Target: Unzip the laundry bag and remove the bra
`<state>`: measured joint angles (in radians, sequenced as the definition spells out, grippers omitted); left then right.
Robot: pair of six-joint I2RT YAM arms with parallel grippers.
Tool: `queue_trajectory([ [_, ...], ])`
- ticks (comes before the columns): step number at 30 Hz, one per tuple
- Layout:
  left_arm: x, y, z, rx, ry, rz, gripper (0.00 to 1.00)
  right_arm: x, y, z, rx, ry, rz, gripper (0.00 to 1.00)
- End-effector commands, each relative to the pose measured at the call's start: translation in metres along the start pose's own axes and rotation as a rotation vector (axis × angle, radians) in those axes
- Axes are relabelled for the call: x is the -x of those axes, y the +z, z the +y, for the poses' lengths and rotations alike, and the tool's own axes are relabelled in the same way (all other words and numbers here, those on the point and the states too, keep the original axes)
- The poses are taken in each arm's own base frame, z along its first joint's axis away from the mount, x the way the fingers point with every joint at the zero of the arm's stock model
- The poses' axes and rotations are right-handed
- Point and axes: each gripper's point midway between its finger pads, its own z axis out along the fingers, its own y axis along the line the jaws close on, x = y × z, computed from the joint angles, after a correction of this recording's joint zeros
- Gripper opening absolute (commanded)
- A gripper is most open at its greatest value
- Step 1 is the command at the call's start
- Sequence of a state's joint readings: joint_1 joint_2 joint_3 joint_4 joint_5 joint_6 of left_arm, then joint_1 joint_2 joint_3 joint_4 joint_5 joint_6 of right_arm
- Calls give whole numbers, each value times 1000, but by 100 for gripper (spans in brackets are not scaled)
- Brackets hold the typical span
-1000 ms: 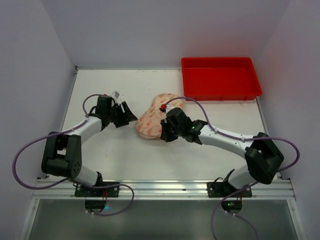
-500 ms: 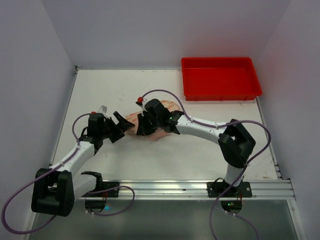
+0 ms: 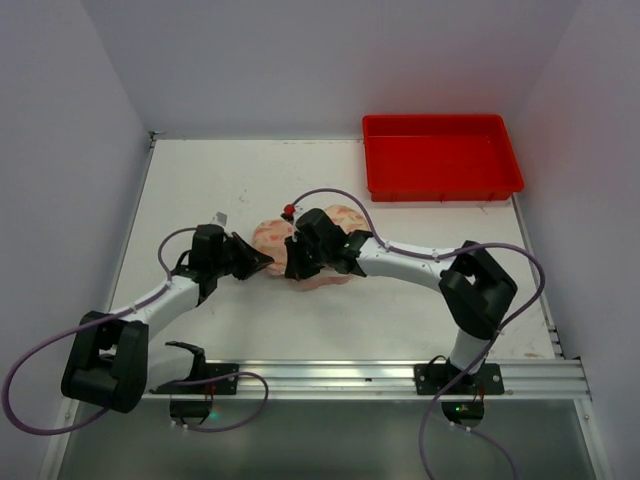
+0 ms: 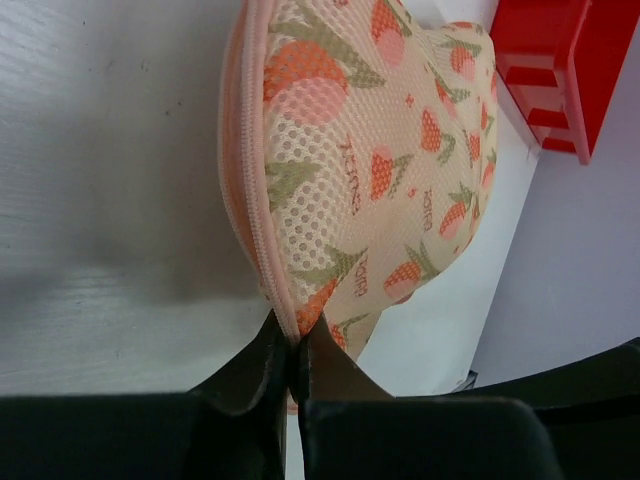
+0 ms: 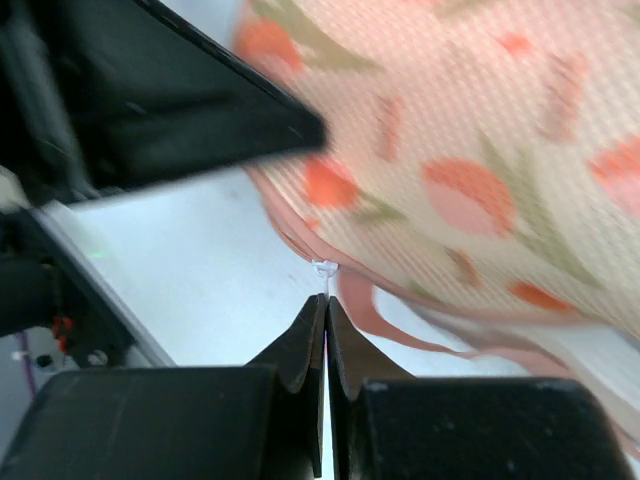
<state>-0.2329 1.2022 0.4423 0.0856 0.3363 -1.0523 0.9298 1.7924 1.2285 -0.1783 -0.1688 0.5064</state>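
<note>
The laundry bag [image 3: 272, 236], a cream mesh pouch with red-pink fruit print and pink zip trim, lies at the table's middle. In the left wrist view the laundry bag [image 4: 370, 150] fills the top, and my left gripper [image 4: 293, 338] is shut on its pink zip edge at the near end. From the top view my left gripper [image 3: 263, 262] meets the bag's left end. My right gripper [image 5: 325, 300] is shut on the small white zipper pull [image 5: 324, 268] beside the pink loop [image 5: 385, 318]; the bag [image 5: 480, 150] hangs above it. From above, my right gripper [image 3: 297, 264] is over the bag's front. The bra is hidden.
A red tray [image 3: 443, 188] stands at the back right, and its corner [image 4: 560, 60] shows in the left wrist view. The left gripper's black finger [image 5: 180, 110] crosses the upper left of the right wrist view. White walls close in the table.
My left gripper came in from the left and went from open to shut on the bag's edge. The right gripper stayed shut and carried the bag toward the left arm.
</note>
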Motion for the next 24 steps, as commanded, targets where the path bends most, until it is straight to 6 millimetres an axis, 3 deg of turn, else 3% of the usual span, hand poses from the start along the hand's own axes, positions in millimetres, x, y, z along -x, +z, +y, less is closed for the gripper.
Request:
queue_trajectory([
  [1,25,0,-15,-17,55,-64,0,14,-37,-20,-71,-8,-91,0],
  [2,25,0,-13,-15,81,-56,0,4,-41,-43,-113,16,-76,0],
  [4,31,-3,-13,-10,123,-50,0,2,-59,-64,-149,33,-89,0],
  [5,33,-4,-13,-7,146,-44,0,-3,-65,-92,-201,71,-84,0],
  [7,36,-6,-12,17,203,-8,0,-3,-84,-116,-255,89,-105,0],
  [8,37,-6,-12,22,224,7,0,-7,-93,-141,-311,128,-112,0],
  [10,43,-5,-11,39,270,37,0,-12,-110,-170,-390,175,-119,0],
  [13,52,-2,-6,81,328,68,0,-10,-129,-186,-461,200,-151,0],
  [16,67,3,-3,133,385,78,0,-1,-135,-176,-420,191,-188,0],
  [17,70,8,3,150,387,97,0,0,-133,-167,-388,178,-188,0],
  [19,86,12,-9,140,434,82,7,5,-123,-135,-311,107,-187,0],
  [20,92,18,-5,168,436,80,19,7,-119,-125,-296,84,-181,0],
  [21,105,20,-17,155,462,52,24,4,-109,-118,-283,70,-155,0],
  [23,120,27,-17,179,473,33,38,14,-95,-82,-173,64,-151,0],
  [24,135,27,-28,178,484,-4,71,16,-88,-69,-130,69,-141,0],
])
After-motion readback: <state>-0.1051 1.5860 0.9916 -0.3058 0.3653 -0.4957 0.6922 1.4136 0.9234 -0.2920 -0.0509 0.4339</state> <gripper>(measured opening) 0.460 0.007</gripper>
